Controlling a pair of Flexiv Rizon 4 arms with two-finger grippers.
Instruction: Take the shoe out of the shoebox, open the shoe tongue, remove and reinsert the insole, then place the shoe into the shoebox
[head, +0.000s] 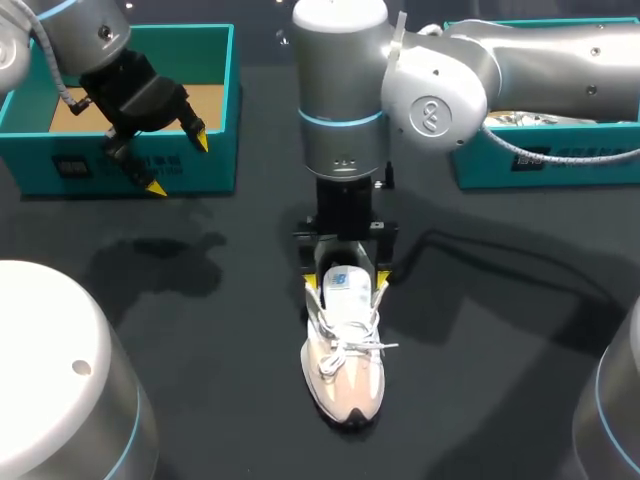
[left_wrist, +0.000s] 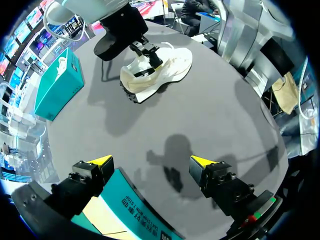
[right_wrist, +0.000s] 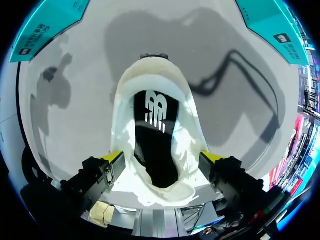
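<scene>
On my screens the cream lace-up shoe (head: 345, 370) lies on its sole in the middle of the dark grey worktop (head: 200, 330), toe towards me and heel towards the far side, well clear of both boxes. My right arm comes in from the right and stands straight above the heel end. The right claw (head: 347, 282) grips the shoe there at a medium spread, one yellow tip against each side of the collar. In the right wrist view I look between those tips (right_wrist: 162, 157) into the shoe's (right_wrist: 185, 135) mouth, where the dark insole with a white mark (right_wrist: 152, 135) lies flat inside. My left claw (head: 178, 163) hangs spread wide with nothing in it, above the near wall of the teal cardboard shoebox (head: 215, 130) at the far left. That box shows a bare brown floor. In the left wrist view the same wall (left_wrist: 125, 210) sits just under the wide fingers (left_wrist: 150, 161), with the shoe (left_wrist: 170, 65) well ahead. A second teal box (head: 480, 165) sits at the far right, with pale crumpled paper (head: 540, 118) in it.
</scene>
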